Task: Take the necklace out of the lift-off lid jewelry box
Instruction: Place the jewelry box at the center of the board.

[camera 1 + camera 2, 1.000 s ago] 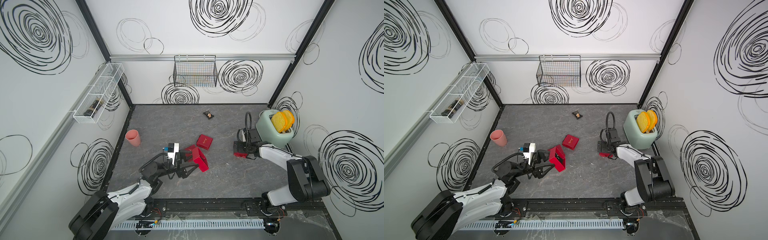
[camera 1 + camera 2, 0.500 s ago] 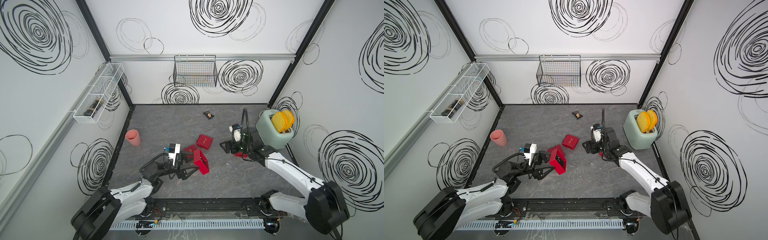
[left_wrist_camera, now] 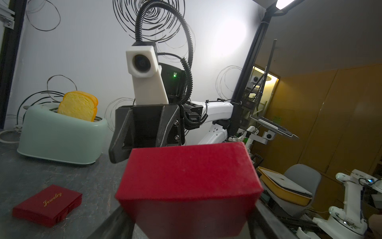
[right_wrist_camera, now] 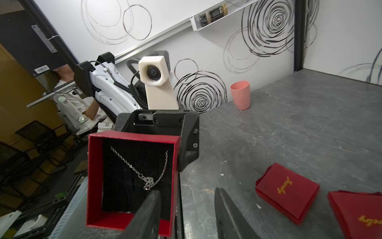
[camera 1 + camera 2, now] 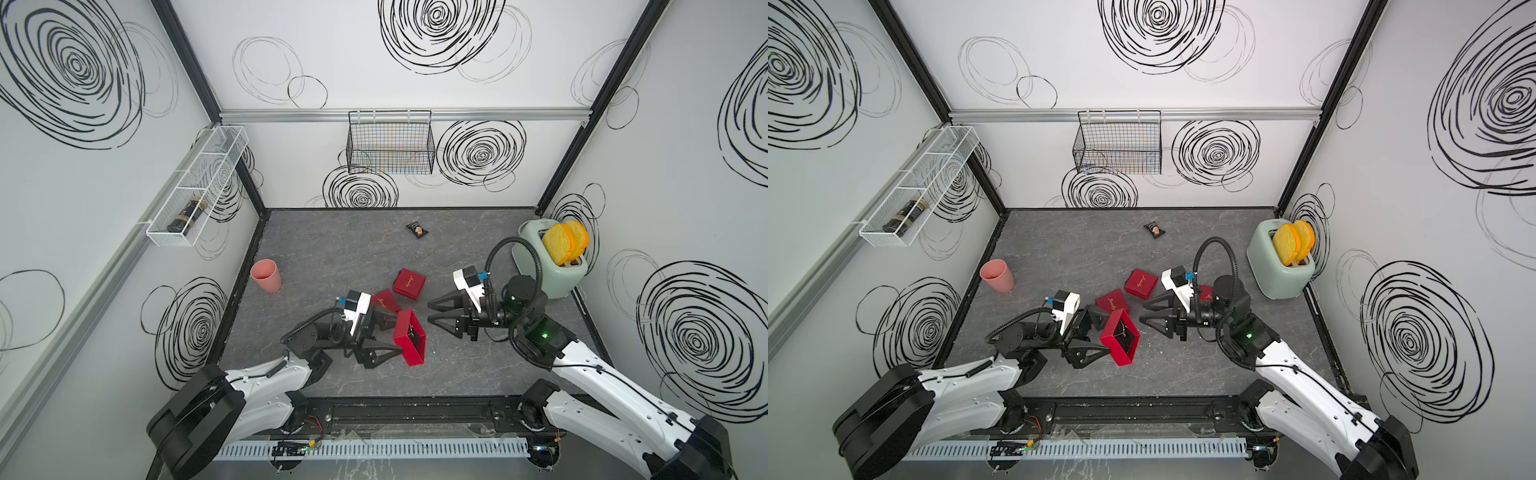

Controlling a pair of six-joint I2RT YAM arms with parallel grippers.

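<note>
We're in a white-walled cell scrawled with black swirls, with a grey marbled table (image 5: 332,257) underneath. Centre stage is the open red box (image 5: 410,343), tipped on its side and clamped across its walls by the left jaws. Only one left finger (image 4: 188,142) shows against the box's side in the right wrist view; its partner is lost behind the box. In the left wrist view we get just the box's blank red back.

The necklace (image 4: 144,169) sits inside the box on black lining, its chain draped in a V to a small pendant whose shape we can't quite make out. In both top views it's barely a pale thread.

Facing the box's open mouth and just beside it, the right jaws stand parted with nothing between them. One tip overlaps the box's rim in the right wrist view, and we can't tell whether it touches.

Just behind the box, toward the back wall, lies a flat red case (image 5: 385,301), partly covered by the left arm's camera. A second flat red case (image 5: 409,284) is just past it. Gold script on each lid reads "Jewelry". Beyond the box, a scrap of red (image 5: 1206,292) peeks out from behind the right arm (image 5: 1308,386), mostly hidden.

Far behind the box, the dark packet (image 5: 417,229) is too small to read, and so is the label on the jar (image 5: 187,214) in the wall shelf (image 5: 166,241).
</note>
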